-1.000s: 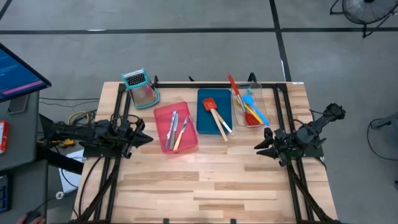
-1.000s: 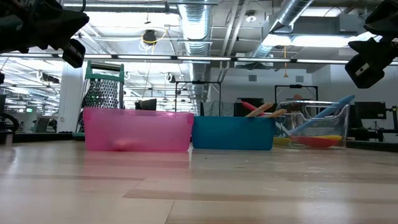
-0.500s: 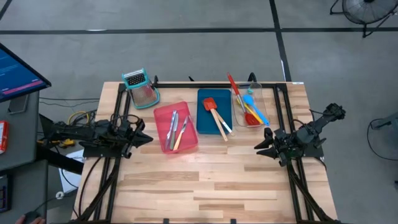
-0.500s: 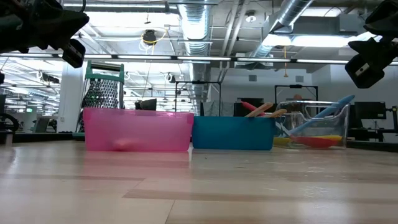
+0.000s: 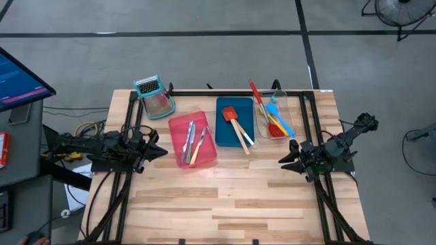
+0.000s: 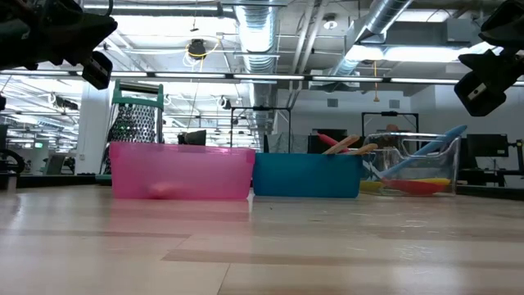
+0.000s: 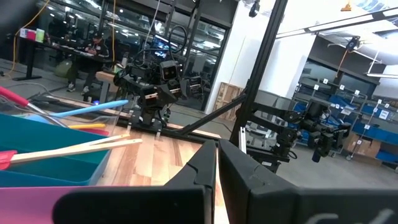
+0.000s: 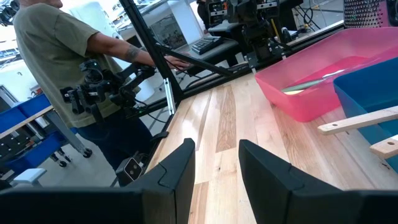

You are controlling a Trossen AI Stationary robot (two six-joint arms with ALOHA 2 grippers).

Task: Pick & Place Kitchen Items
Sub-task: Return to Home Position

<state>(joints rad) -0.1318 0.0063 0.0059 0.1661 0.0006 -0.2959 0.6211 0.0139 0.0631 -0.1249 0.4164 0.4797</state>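
Status: homing step as I read it; no utensil left on the bare table point(image 5: 225, 197).
Left gripper point(image 5: 162, 151): parked at the left edge, fingers pressed together, holding nothing.
Right gripper point(image 5: 284, 160): parked at the right edge, fingers spread, empty; wood shows between them.
Knives point(image 5: 193, 141): in the pink tray point(image 5: 176, 135), mid-table, long axes running roughly front edge to back edge.
Spatulas point(image 5: 238, 128): in the blue tray point(image 5: 225, 138), just right of the pink one, handles angled toward the front-right.
Spoons point(image 5: 275, 117): in the clear tray point(image 5: 283, 102) near the back-right corner; the long red spoon point(image 5: 257, 101) overhangs its back rim.
Grater point(image 5: 155, 95): back-left, not my item.
Key relation: both grippers point inward at the trays; left is nearer the pink tray, right nearer the clear one.
Judgement: sorting looks done; I only need to settle the arms.
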